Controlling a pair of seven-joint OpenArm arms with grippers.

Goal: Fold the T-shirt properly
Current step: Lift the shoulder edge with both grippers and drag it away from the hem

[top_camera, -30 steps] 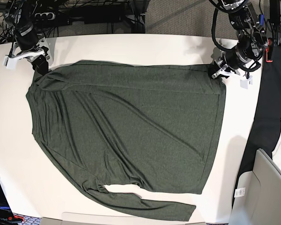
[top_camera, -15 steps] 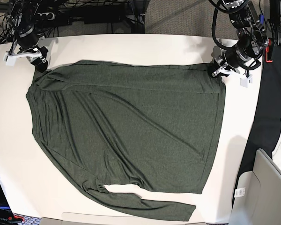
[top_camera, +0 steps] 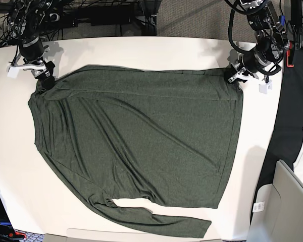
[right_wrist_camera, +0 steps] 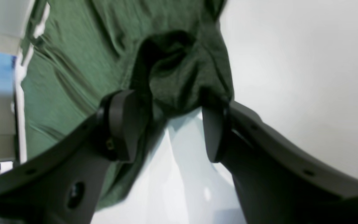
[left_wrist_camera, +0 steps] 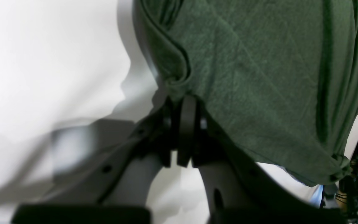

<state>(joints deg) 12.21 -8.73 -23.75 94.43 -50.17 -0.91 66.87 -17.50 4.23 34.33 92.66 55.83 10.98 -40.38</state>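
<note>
The T-shirt [top_camera: 136,141] lies flat crosswise on the worktop [top_camera: 141,48]; left hand [left_wrist_camera: 182,105] pinches its corner, right hand [right_wrist_camera: 169,124] released.

Base view high overhead, looking down on the whole table [top_camera: 141,48], both wrist views close and low, each sharing a T-shirt [top_camera: 136,141] corner with it

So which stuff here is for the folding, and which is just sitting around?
For the folding:
- the T-shirt, spread flat
- the left gripper, shut on the T-shirt's corner
- the right gripper, fingers apart over the other corner
- the table under it

Just sitting around:
- the black cloth beside the table
- the cables behind it
</note>
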